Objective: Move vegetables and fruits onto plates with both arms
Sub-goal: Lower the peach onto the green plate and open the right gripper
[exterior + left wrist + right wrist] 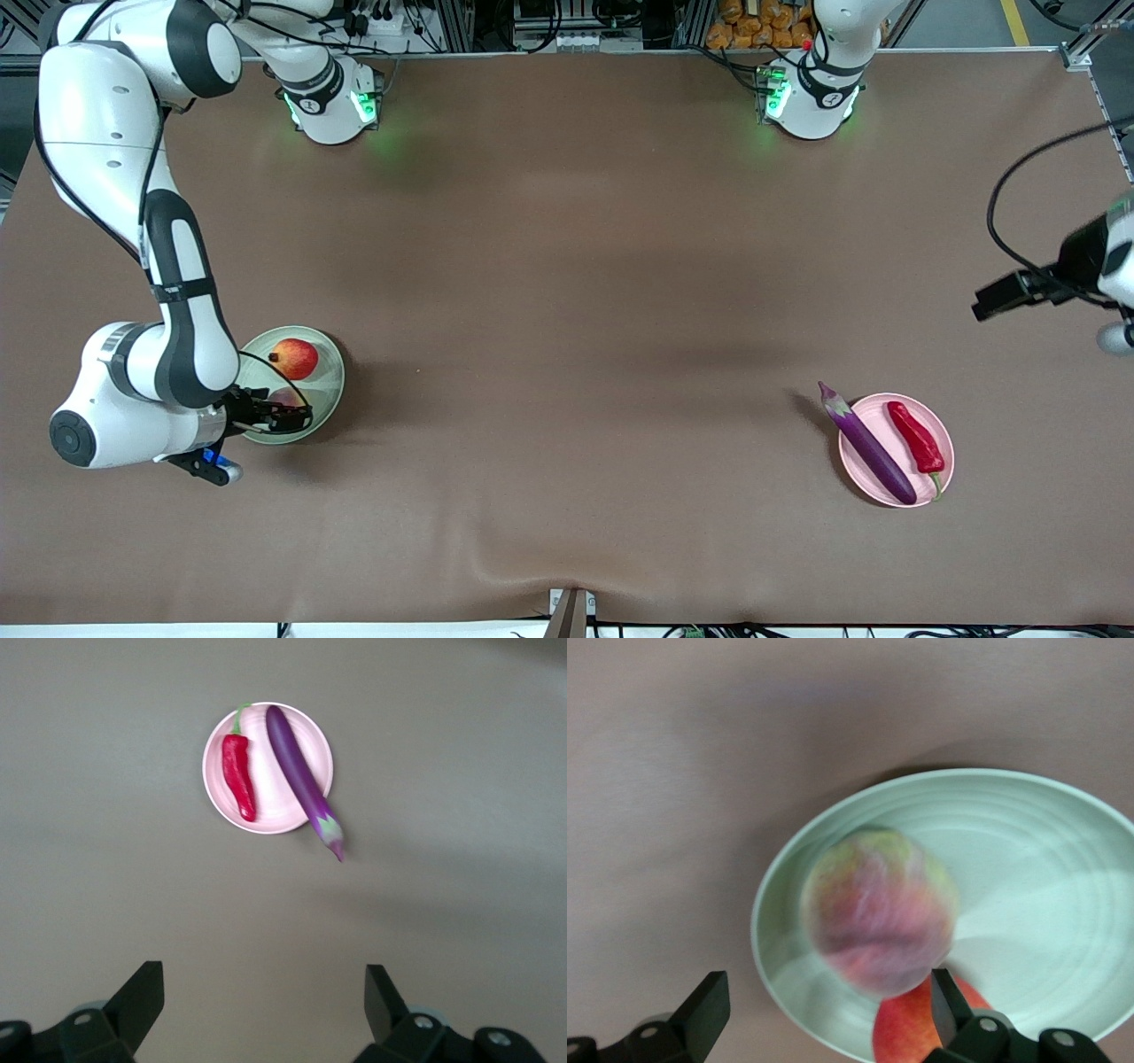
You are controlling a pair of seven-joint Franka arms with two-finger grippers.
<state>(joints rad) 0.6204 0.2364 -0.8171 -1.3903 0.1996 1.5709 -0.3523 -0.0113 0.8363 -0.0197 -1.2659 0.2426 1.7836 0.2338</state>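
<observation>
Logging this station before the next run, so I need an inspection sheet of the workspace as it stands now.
Surface: brown table cover, a ripple at the edge nearest the front camera.
Job's things: eggplant and chili pepper on the pink plate, eggplant cap overhanging the rim; pomegranate and peach in the green plate, the peach blurred.
Clutter: nothing seen.
Grippers: right tool open over the green plate; left tool open, over bare table, holding nothing.
Cables: black cable looping by the left arm's wrist.
Surroundings: arm bases with green lights; framing and gear past the table's edge.
</observation>
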